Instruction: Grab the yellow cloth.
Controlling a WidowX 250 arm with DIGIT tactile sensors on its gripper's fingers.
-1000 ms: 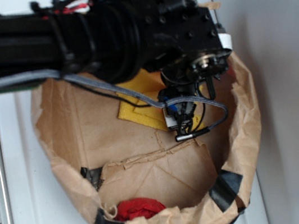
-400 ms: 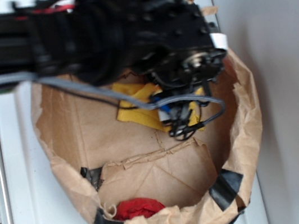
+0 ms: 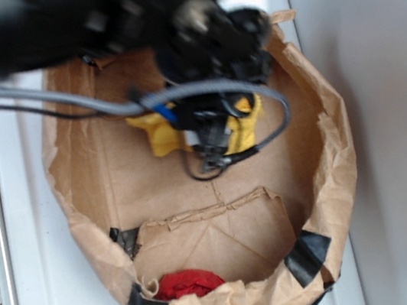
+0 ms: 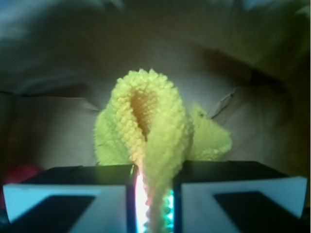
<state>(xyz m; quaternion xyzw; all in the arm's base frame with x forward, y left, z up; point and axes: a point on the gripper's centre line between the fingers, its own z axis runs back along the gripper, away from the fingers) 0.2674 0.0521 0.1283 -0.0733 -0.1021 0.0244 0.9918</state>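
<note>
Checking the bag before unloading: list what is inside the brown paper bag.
Inside the paper bag: a yellow cloth pinched by the gripper, and a red cloth near the rim. The arm covers part of the yellow cloth and the bag floor beneath.

The yellow cloth (image 4: 150,131) was bright and fuzzy, pinched into an upright looped fold, its loose edges bunched behind; it sat inside the brown paper bag (image 3: 330,171), toward its far side.

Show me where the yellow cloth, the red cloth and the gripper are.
yellow cloth (image 4: 146,121): wrist view, raised fold.
red cloth (image 3: 189,284): exterior view, its middle.
gripper (image 4: 153,204): wrist view, between the fingertips.
</note>
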